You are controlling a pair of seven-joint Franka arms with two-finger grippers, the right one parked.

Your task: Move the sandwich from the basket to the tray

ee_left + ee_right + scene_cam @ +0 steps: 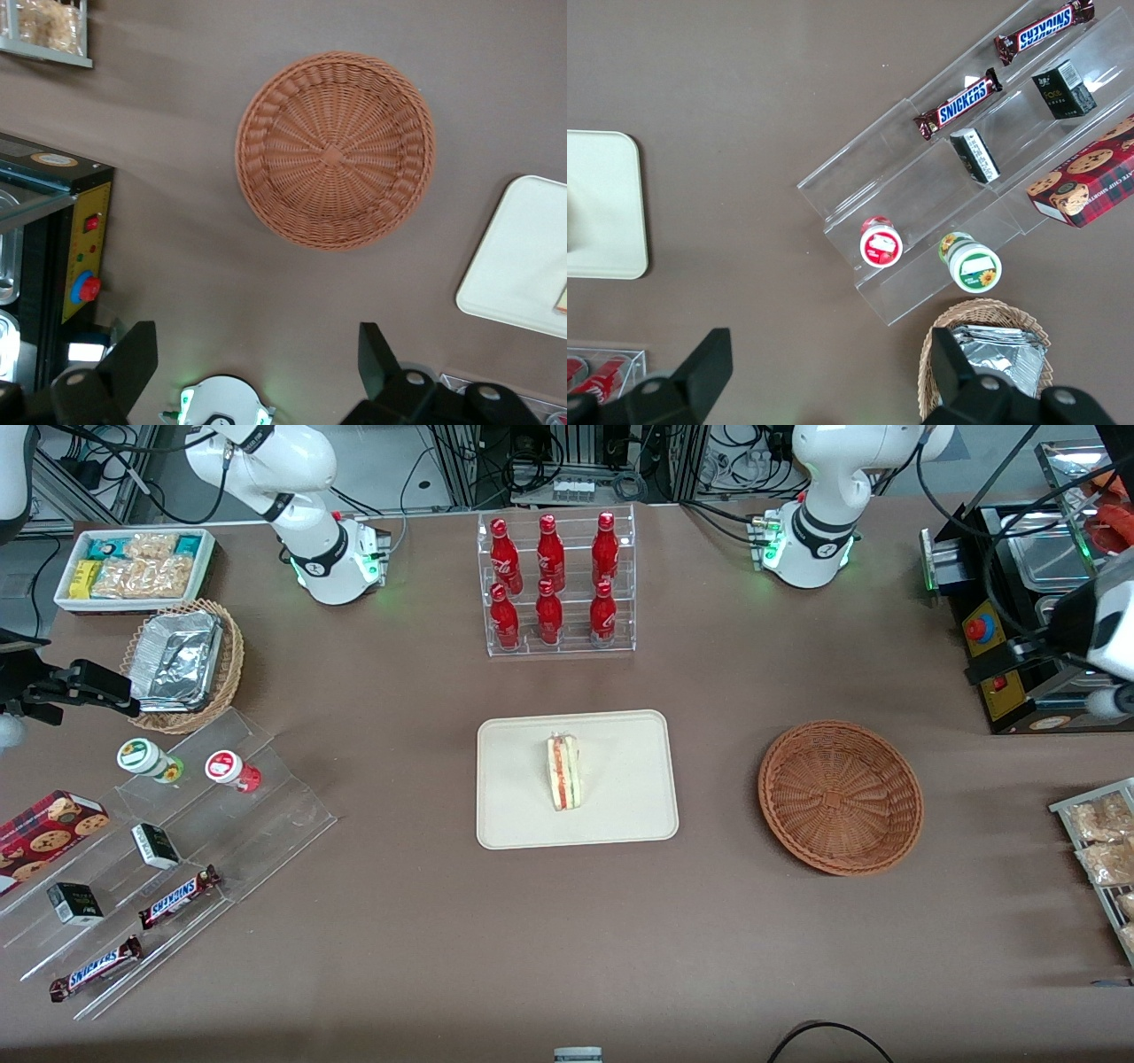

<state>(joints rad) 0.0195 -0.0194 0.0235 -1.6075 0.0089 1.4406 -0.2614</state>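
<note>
Status: looks done. The small triangular sandwich wedge of pale bread with red, orange and green filling on its cut edge sits on the flat cream-beige rectangular tray with rounded corners and a low rim, roughly mid-tray, cut edge facing up toward the front camera. The round shallow reddish-brown wicker basket is empty; the wrist camera shows only bare weave inside it.

The tool of the working arm is released: both black fingers stand wide apart with nothing between them. It hangs high above the brown worktop, looking straight down near the basket, toward the working arm's end of the worktop. It touches nothing.

Sandwich relative to tool: well apart. Only a sliver of the sandwich shows at the picture edge in the wrist view, near the middle of the tray, with the basket between it and the tool's centre line. Basket and tray sit beside each other, apart, not touching.

What's left, my read: nothing on the transfer itself. The sandwich rests inside the rim and isn't overhanging. Can't tell whether it stands on its crust or lies tilted; it reads as upright on edge, so tipping is the only risk I'd flag. Remaining is just parking the arm.
</note>
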